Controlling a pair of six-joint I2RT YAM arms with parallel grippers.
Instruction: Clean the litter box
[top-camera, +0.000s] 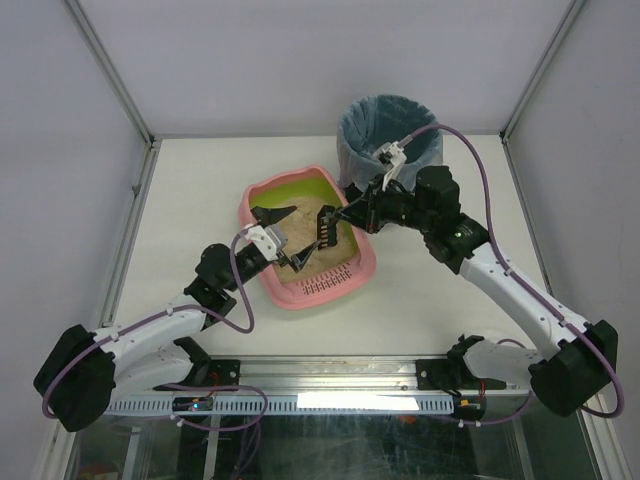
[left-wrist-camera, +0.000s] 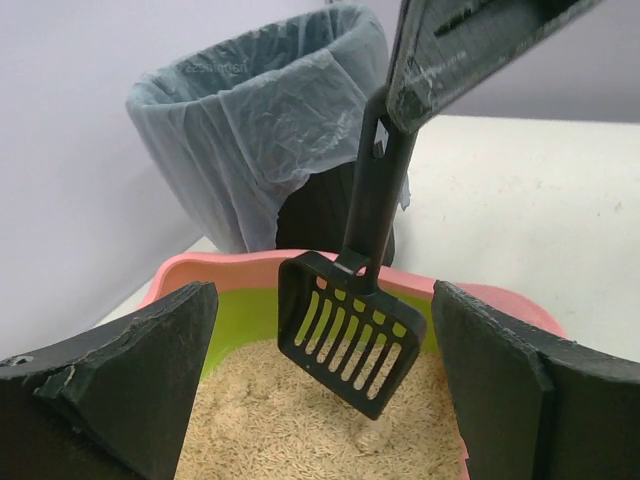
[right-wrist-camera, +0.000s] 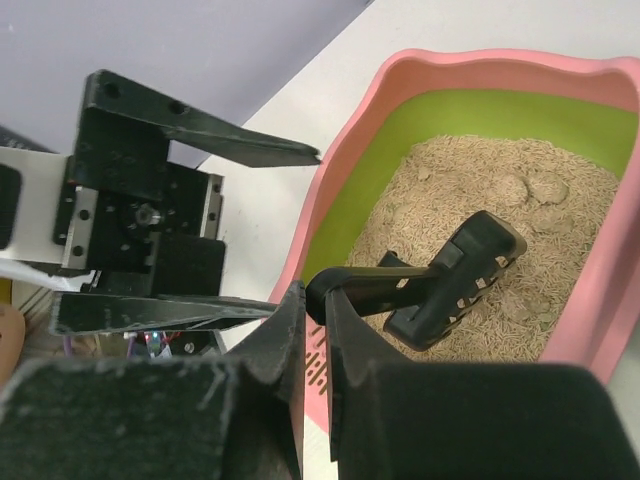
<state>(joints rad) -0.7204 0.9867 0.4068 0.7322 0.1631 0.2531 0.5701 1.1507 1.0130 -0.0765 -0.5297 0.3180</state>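
The litter box, a pink tray with a lime-green inner wall and beige litter, lies mid-table. My right gripper is shut on the handle of the black slotted scoop, whose head is tilted down just above the litter. The right wrist view shows its fingers pinching the handle end, with the scoop head over the litter. My left gripper is open and empty at the tray's near-left side, its fingers spread either side of the scoop. A small clump lies below the scoop.
The round black bin lined with a blue bag stands behind the tray at the back right, also in the left wrist view. More litter lumps lie at the tray's far end. The slotted pink ledge faces the arms.
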